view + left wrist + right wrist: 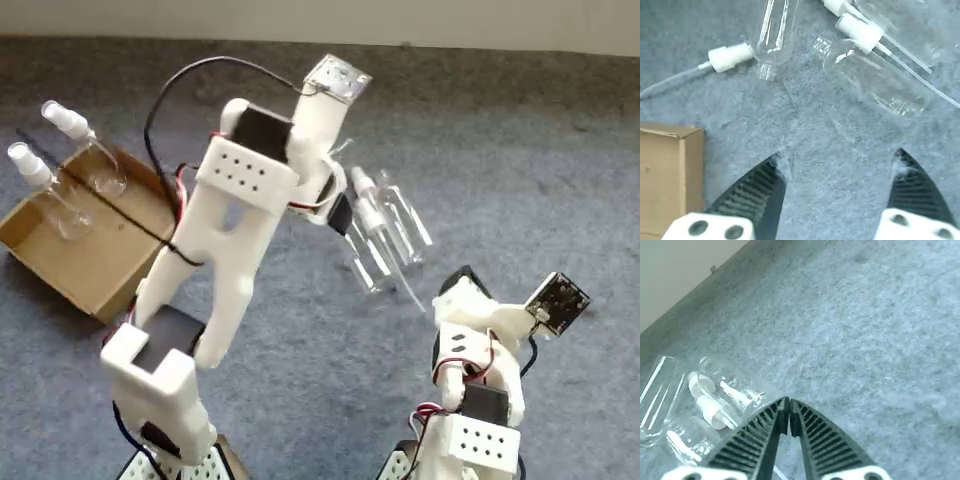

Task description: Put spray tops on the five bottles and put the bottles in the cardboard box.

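Observation:
Three clear bottles lie in a cluster on the grey carpet. In the left wrist view one uncapped bottle has a loose spray top with its tube beside its neck. A second bottle lies next to more white spray tops. My left gripper hangs open well above the carpet, short of these bottles, with nothing between its fingers. My right gripper is shut and empty, near the bottles and spray tops. Two capped bottles lie in the cardboard box.
The cardboard box stands at the far left, and its corner is close to my left gripper. The left arm stretches over the middle of the carpet. The right arm is folded at the lower right. Bare carpet lies behind the bottles.

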`<control>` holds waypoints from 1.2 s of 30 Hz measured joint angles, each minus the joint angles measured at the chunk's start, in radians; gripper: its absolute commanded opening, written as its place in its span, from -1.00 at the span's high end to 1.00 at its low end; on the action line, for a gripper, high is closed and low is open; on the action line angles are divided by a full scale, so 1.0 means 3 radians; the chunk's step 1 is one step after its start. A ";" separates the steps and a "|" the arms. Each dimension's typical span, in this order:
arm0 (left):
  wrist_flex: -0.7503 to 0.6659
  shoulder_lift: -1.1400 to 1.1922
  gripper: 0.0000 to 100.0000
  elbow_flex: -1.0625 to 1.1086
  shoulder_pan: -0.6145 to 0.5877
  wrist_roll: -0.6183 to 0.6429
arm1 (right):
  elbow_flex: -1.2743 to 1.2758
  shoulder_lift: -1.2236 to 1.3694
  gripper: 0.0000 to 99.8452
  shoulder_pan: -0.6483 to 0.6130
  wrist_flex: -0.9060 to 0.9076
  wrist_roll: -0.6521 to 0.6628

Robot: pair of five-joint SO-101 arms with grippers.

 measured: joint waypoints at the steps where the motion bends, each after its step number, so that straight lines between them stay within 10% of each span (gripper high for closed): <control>1: 0.0000 0.0102 0.47 -0.0036 0.0005 0.0118 | 0.0000 0.0000 0.98 0.0010 0.0000 0.0000; 36: -0.0061 0.2670 0.47 -0.1913 0.0179 0.2143 | 0.0000 0.0000 0.98 -0.0056 0.0000 0.0000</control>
